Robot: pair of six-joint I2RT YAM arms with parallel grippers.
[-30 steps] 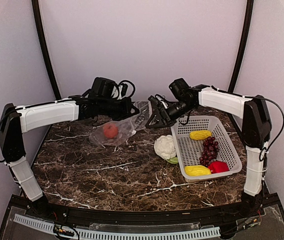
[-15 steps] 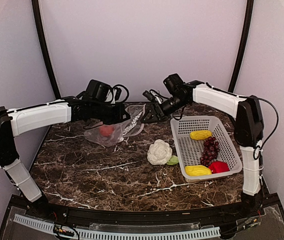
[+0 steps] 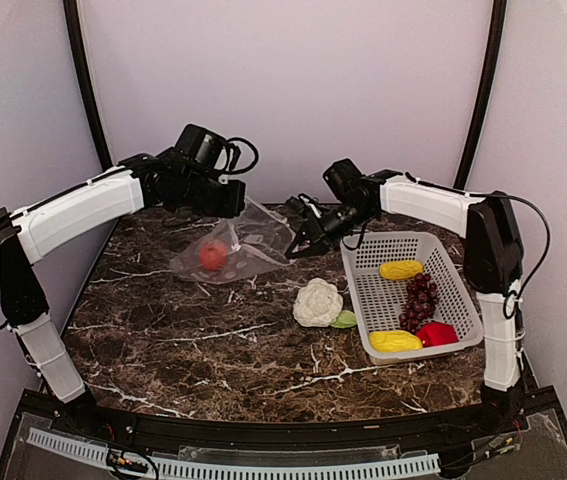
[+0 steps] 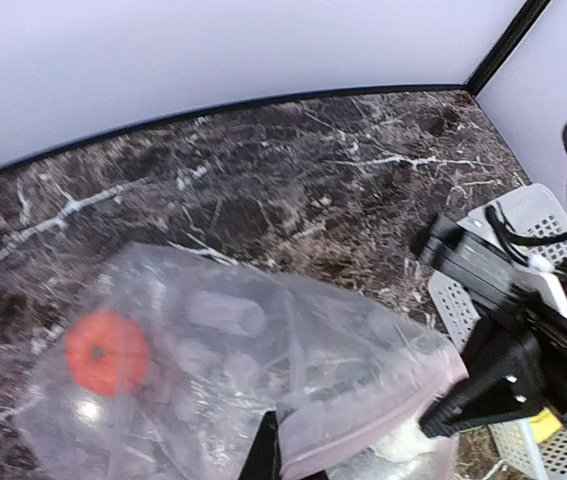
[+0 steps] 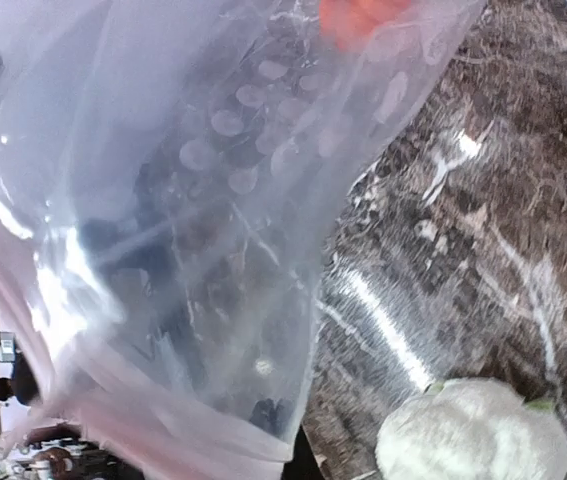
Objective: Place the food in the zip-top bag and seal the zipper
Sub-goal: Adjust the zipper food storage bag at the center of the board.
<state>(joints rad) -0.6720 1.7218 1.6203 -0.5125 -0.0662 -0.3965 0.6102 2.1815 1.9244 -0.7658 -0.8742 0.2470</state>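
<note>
Jaws of the left gripper [image 3: 235, 203] and right gripper [image 3: 298, 243] each clamp 1 end of the mouth of the clear spotted zip-top bag [image 3: 251, 240], red toy tomato [image 3: 212, 254] inside; the white toy cauliflower [image 3: 318, 303] lies on the dark marble worktop [image 3: 213, 345], nearer the right arm.

1. Left arm [image 3: 75, 212]: white shells, black joints, black cable [image 3: 247, 153] looped at the wrist, 11 o'clock.
2. Right arm [image 3: 429, 201]: same colours, thin black cable [image 3: 547, 240] arcing past the elbow.
3. Right gripper [image 3: 296, 247]: black, angular.
</note>
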